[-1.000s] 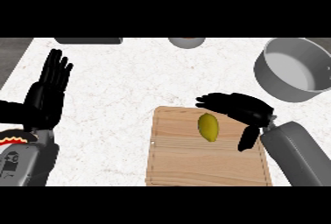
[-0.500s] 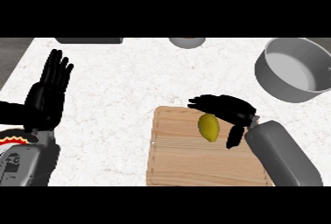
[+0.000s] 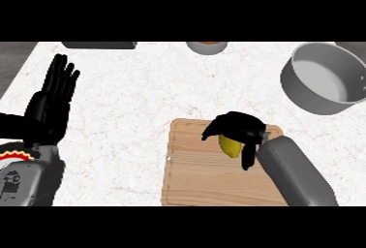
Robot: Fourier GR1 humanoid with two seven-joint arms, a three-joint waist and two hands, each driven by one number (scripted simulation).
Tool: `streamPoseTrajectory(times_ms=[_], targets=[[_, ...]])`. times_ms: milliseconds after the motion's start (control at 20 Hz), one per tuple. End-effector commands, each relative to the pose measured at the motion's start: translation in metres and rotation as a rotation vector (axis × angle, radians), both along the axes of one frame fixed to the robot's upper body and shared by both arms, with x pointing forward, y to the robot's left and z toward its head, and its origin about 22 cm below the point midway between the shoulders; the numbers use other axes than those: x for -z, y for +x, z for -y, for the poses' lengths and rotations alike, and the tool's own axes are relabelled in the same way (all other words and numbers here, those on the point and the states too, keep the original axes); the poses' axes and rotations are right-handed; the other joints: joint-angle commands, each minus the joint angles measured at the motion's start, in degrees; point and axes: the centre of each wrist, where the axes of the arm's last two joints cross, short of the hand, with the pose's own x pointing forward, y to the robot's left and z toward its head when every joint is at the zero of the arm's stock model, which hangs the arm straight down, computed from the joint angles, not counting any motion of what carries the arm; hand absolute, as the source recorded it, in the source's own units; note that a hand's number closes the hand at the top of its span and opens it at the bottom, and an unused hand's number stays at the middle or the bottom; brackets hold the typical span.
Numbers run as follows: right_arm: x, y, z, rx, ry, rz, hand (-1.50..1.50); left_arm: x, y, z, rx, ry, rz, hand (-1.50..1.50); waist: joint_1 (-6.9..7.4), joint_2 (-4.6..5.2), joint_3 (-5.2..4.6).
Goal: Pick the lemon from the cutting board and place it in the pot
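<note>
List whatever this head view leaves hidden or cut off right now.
- Yellow lemon: its upper part is covered by the black right hand curled over it, so contact underneath cannot be seen.
- Grey metal pot: its right side is cut off by the picture's edge.
- Dark flat object and small round bowl: cut off at the top of the view.

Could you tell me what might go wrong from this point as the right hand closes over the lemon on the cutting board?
The right hand covers only the upper part of the lemon, so the rounded fruit could slip out as it is lifted. The pot sits apart from the cutting board, toward the far right corner, so the carry could clip its near wall or release short.
</note>
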Motion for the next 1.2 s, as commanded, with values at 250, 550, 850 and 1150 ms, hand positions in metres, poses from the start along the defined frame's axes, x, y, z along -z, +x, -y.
streamPoseTrajectory(times_ms=[250, 550, 850, 1150], targets=[[0.015, -0.014, -0.024, -0.1, 0.078, 0.049, 1.5, 0.006, 0.009, -0.01, -0.014, 0.003, 0.004, 0.0, -0.51, 0.52, 0.56], [0.005, -0.025, -0.02, -0.027, 0.109, 0.162, 1.5, 0.006, 0.009, 0.002, 0.006, 0.002, 0.004, 0.0, -0.79, 0.41, 0.56], [-0.014, -0.046, -0.049, 0.289, 0.08, 0.229, 1.5, 0.012, -0.006, 0.001, -0.016, 0.007, -0.01, 0.0, -1.47, -0.15, 0.51], [-0.049, -0.081, -0.081, 0.551, 0.114, 0.29, 1.5, 0.002, 0.006, 0.001, -0.013, 0.005, -0.002, 0.0, -1.22, 0.01, 0.54]])
